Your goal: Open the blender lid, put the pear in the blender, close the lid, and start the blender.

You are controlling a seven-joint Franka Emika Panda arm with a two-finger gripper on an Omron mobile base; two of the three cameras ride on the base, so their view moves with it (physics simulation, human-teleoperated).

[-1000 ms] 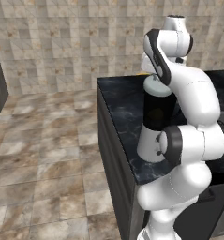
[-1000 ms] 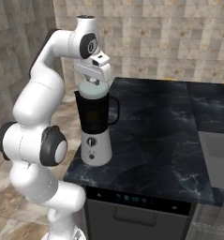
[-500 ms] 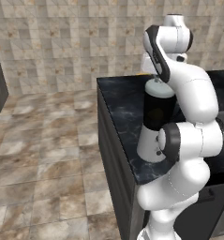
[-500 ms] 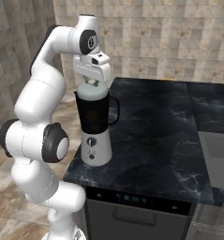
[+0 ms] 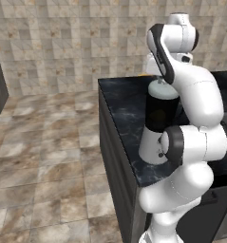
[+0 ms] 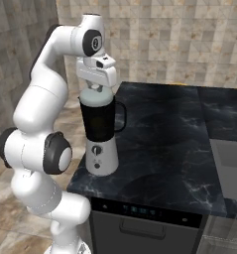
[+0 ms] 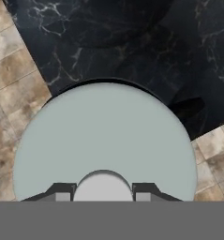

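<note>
The blender [image 6: 101,130] stands at the front left corner of the dark counter, white base below, dark jar above; it also shows behind my arm [image 5: 157,118]. The blender lid [image 7: 104,136] sits on the jar's rim [image 6: 96,96]. My gripper [image 6: 95,88] reaches straight down onto it and is shut on the lid's small knob [image 7: 103,183], with a dark fingertip [image 7: 62,191] on each side. A small yellow-orange sliver [image 5: 142,74] shows at the counter's back edge; I cannot tell whether it is the pear.
The black marble counter [image 6: 164,134] stretches right of the blender, with a sink recess [image 6: 231,158] at the far right. A dark appliance front [image 6: 140,223] sits under the counter. Tiled floor [image 5: 43,156] lies to the left.
</note>
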